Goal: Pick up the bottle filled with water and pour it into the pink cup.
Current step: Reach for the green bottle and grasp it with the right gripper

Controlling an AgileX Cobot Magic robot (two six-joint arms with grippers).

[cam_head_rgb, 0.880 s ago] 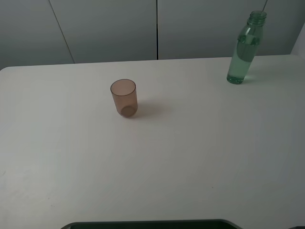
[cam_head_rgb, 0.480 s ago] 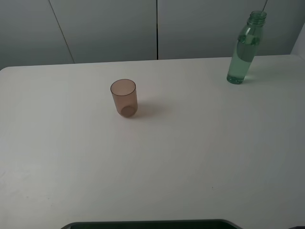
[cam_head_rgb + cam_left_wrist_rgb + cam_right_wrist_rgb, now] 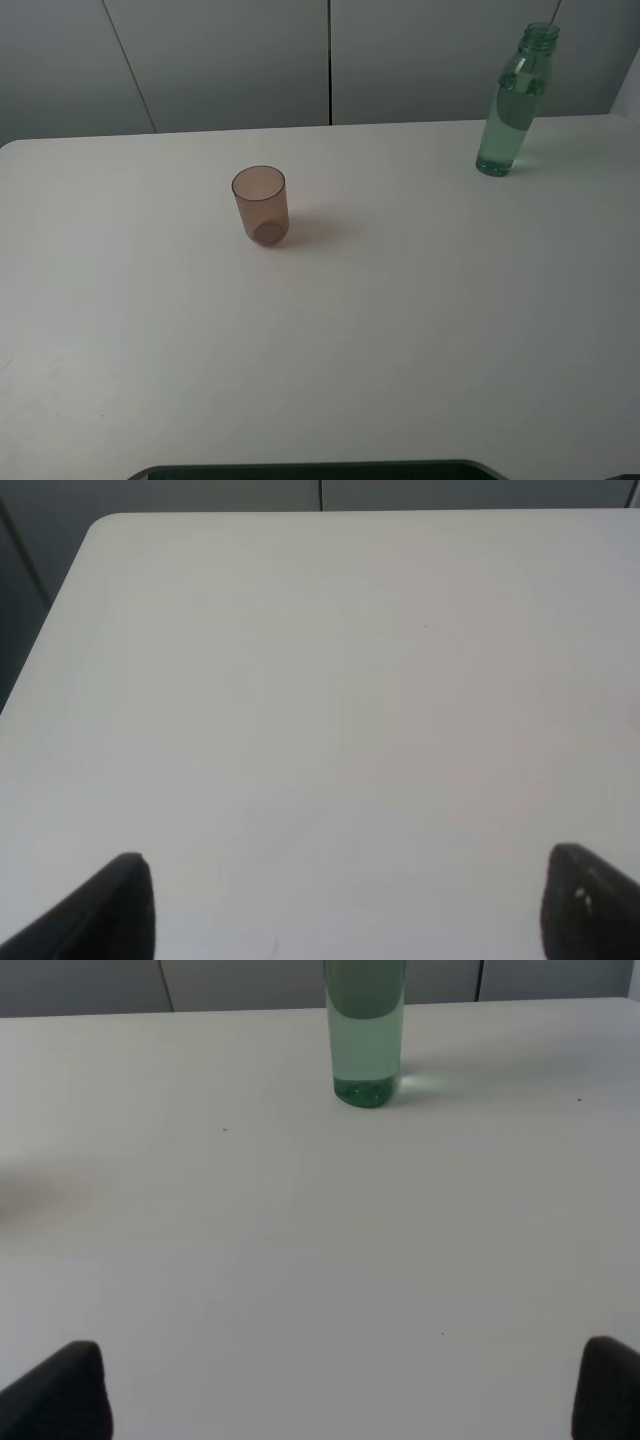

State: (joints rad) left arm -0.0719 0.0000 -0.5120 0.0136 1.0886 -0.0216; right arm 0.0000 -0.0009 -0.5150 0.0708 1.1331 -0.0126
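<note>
The green translucent bottle (image 3: 513, 104) stands upright and uncapped at the table's far right, with clear liquid inside. Its lower body shows in the right wrist view (image 3: 366, 1032). The pink cup (image 3: 261, 205) stands upright left of the middle, far from the bottle. My right gripper (image 3: 340, 1392) is open and empty, well short of the bottle, with only its dark fingertips (image 3: 60, 1392) showing. My left gripper (image 3: 345, 905) is open and empty over bare table. Neither gripper shows in the exterior high view.
The white table (image 3: 400, 320) has a rounded far left corner (image 3: 100, 525). Grey wall panels (image 3: 220, 60) stand behind it. A dark edge (image 3: 310, 468) runs along the table's near side.
</note>
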